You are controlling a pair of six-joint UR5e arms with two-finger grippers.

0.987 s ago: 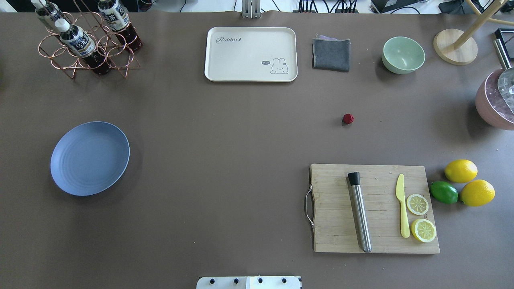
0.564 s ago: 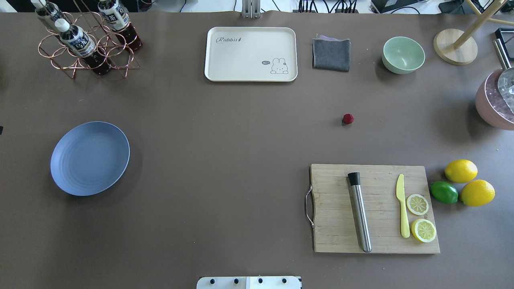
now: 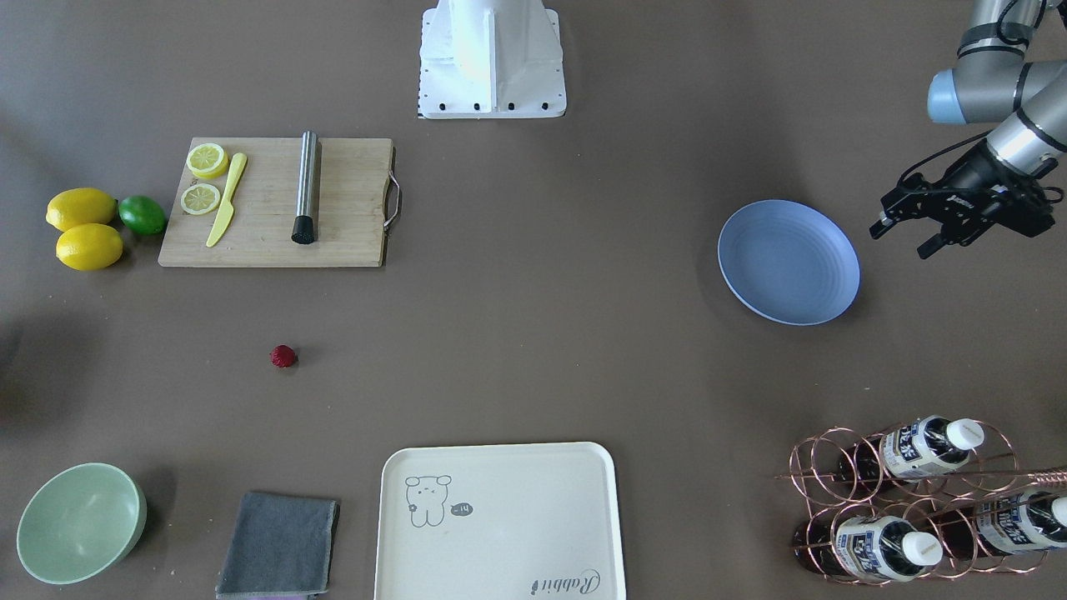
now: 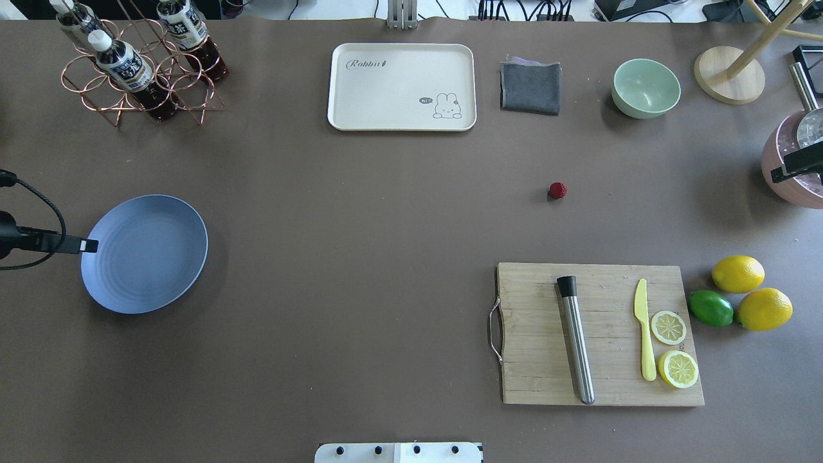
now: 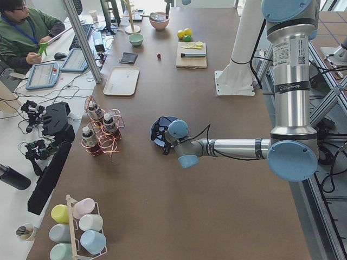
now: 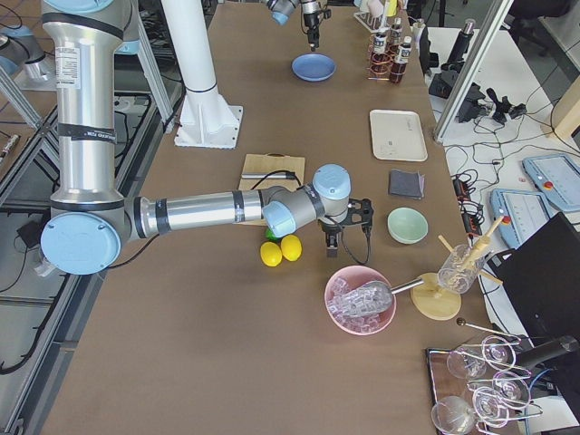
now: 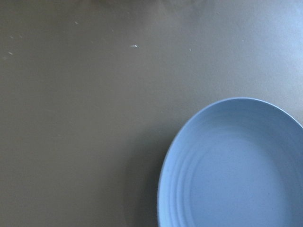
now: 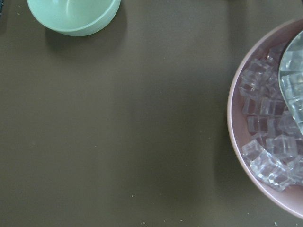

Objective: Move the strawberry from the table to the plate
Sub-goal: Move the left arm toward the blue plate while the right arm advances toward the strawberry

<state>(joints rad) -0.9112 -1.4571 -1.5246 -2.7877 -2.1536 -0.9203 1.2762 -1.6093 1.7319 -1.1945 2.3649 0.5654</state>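
The strawberry (image 4: 557,190) (image 3: 283,356), small and dark red, lies alone on the brown table (image 4: 360,225), beyond the cutting board. The blue-grey plate (image 4: 144,254) (image 3: 788,262) (image 7: 236,165) sits far off on the table's left side and holds nothing. My left gripper (image 3: 902,240) (image 4: 87,245) hovers just outside the plate's left rim, its fingers spread open and holding nothing. My right gripper (image 4: 797,166) (image 6: 340,237) shows only partly at the right edge, over the pink bowl. It is open.
A cutting board (image 4: 598,334) with a muddler, a knife and lemon slices lies near the strawberry. Two lemons and a lime (image 4: 739,273) sit beside it. At the back stand a bottle rack (image 4: 138,71), cream tray (image 4: 402,87), grey cloth (image 4: 530,87) and green bowl (image 4: 645,88). A pink ice bowl (image 8: 265,118) is at the right.
Both arms have come into the overhead view, the left from the left edge beside the plate, the right at the right edge over the pink bowl. The strawberry has not moved.
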